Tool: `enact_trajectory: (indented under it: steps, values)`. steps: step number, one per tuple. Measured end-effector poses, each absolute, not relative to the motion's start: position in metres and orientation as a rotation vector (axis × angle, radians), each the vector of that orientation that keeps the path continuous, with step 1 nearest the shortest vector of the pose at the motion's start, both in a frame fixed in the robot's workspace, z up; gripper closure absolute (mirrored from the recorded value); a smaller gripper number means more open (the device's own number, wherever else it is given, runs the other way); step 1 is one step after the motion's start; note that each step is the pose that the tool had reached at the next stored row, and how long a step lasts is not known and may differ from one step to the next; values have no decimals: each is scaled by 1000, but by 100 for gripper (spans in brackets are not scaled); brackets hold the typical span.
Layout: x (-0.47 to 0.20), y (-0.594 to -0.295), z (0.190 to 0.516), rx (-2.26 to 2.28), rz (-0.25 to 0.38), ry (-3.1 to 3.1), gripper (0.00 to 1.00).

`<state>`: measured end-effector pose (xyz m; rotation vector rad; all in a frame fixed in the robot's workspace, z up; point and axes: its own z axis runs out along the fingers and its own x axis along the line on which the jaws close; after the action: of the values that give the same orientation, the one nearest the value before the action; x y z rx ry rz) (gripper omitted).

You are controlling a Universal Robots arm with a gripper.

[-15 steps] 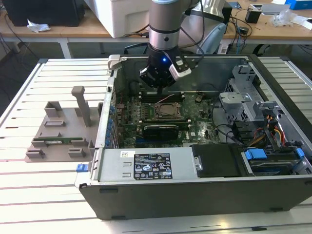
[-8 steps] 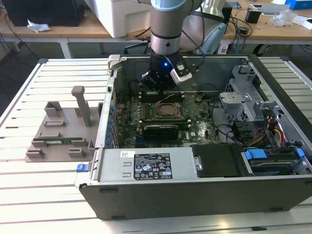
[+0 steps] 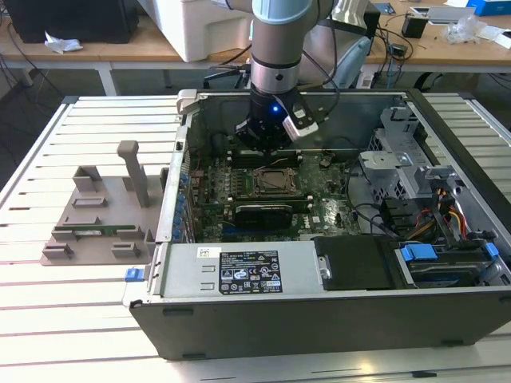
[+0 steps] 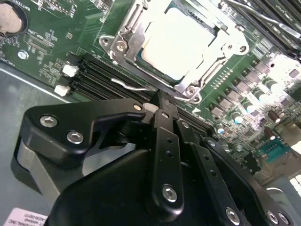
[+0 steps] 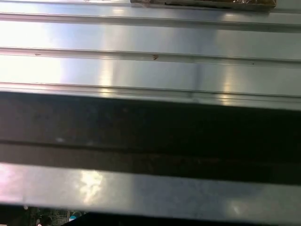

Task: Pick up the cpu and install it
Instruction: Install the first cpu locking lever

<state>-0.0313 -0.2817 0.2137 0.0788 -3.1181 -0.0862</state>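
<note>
Second wrist view: cpu [image 4: 181, 44] seated in socket, fingers [image 4: 162, 101] just beside.

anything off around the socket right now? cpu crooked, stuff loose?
Nothing stands out. The cpu lies flat and square inside the socket frame on the motherboard. The gripper hangs just beside the socket, holding nothing. No loose parts or damage visible.

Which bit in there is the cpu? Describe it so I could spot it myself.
Start at the open computer case on the slatted table, then find the green board on its floor. Near the board's middle, just below the robot's pincer, sits a metal-framed socket; the cpu is the flat, pale silver square inside it. Its plain shiny top stands out from the green, part-studded board around it.
</note>
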Motion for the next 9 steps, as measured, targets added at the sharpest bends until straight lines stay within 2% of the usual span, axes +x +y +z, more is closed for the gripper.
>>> enact_trajectory:
  steps: [9]
  values:
    - [-18,-282,208,79,-64,-3118,89]
